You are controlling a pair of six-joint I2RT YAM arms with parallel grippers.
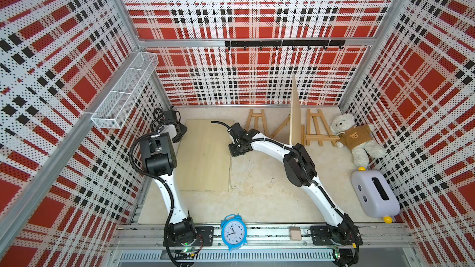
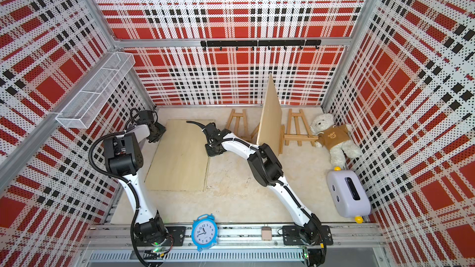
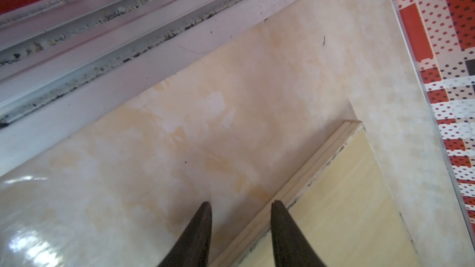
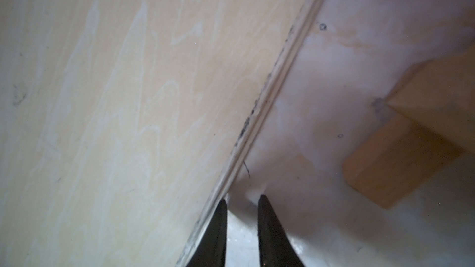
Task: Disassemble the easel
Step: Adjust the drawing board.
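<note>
With the arms' bases at 6 o'clock in the top views, the left easel (image 1: 255, 122) stands at 12 o'clock on the desk (image 1: 257, 188), close to the back wall. The right easel (image 1: 317, 129) is at 1 o'clock. Between them an upright board (image 1: 295, 114) stands on its edge, its foot touching the right easel's ledge; I cannot tell how it is propped. A second, flat board (image 1: 205, 157) lies on the desk at 10 o'clock, apart from both easels.

The left pincer (image 1: 180, 136) hangs near the flat board's 11 o'clock corner. In the left wrist view its fingers (image 3: 199, 229) are parted, with only the desk and the board's edge beneath them: it is released and grasps nothing. The right pincer (image 1: 235, 150) sits at the flat board's 2 o'clock edge, near the left easel but not touching it. In the right wrist view its fingers (image 4: 218, 227) stand a narrow gap apart, one tip over the board's edge and the other over bare desk. Nothing is between them, so this pincer is released too.

A teddy bear (image 1: 357, 137) lies at 2 o'clock, just beside the right easel. A pale purple toaster (image 1: 374, 193) lies at 4 o'clock. A blue alarm clock (image 1: 233, 232) stands at 6 o'clock, between the arms' bases.
</note>
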